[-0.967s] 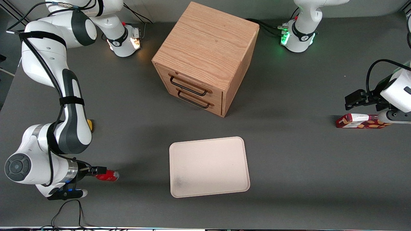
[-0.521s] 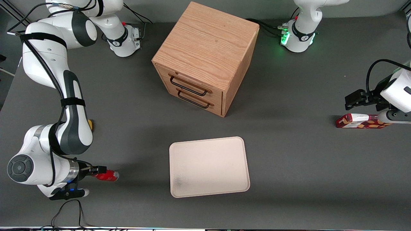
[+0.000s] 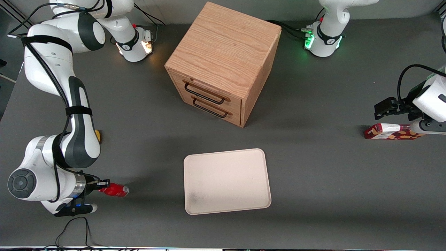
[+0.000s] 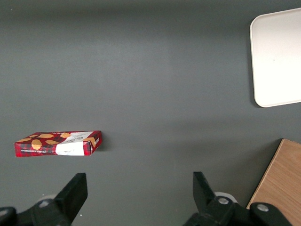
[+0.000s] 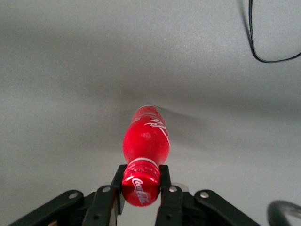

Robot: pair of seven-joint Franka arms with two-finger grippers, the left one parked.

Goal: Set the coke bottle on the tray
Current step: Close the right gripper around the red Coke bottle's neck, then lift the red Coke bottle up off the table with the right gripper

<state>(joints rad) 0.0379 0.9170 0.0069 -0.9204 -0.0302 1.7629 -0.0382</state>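
In the lower left of the front view, the gripper sits well above the grey table, its two black fingers pinching the capped end of the coke bottle. The right wrist view shows this close up: the fingers press against either side of the red cap and neck of the coke bottle, whose red body with white script reaches away from the gripper to a clear silvery base. The bottle lies roughly horizontal, base pointing toward the tray; whether it rests on the table or hangs above it is hard to judge.

The tray is a beige rounded rectangle in the lower centre of the front view, well apart from the bottle, with a faint grey smudge near its lower left corner. One corner of the tray also shows in the left wrist view.

Above the tray in the front view stands a wooden drawer cabinet with two black-handled drawers. A flat red-and-orange carton lies toward the parked arm's end of the table, also seen as the carton in the left wrist view. A thin black cable loops on the table near the bottle.
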